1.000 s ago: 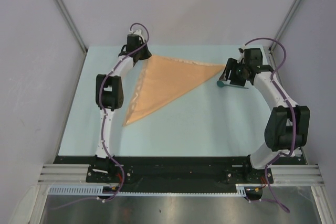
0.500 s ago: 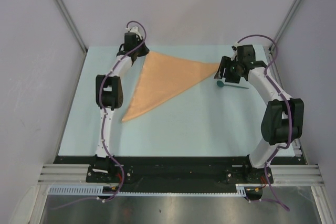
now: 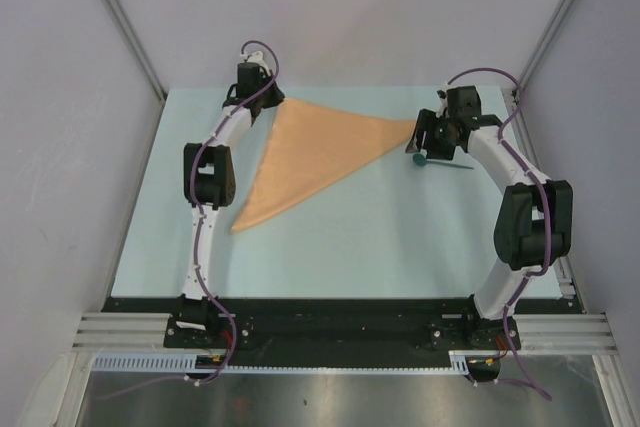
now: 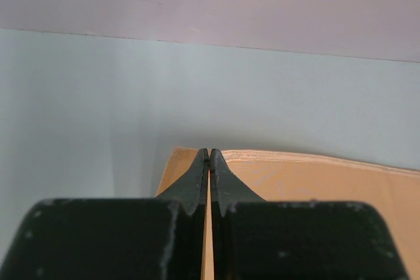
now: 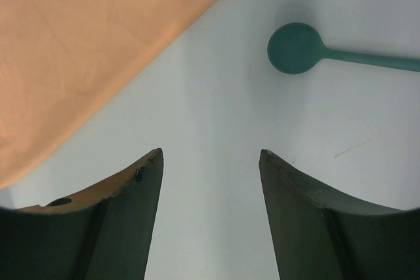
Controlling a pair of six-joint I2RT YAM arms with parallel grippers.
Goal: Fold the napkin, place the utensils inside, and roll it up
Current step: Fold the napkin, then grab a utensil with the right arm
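On the pale blue surface point(image 3: 350, 237) the peach-orange napkin point(image 3: 310, 152) lies flat, folded into a triangle, its nearest tip beside the left arm and its body widening toward the far side. Farther back on the right, the right gripper point(image 5: 210, 155) hovers with jaws spread and empty by the napkin's right tip, and the small teal utensil point(image 5: 341, 56) lies flat just beside it, apart from the cloth. Farthest back, the left gripper point(image 4: 209, 155) is clenched at the napkin's far left corner; whether it pinches cloth, I cannot tell.
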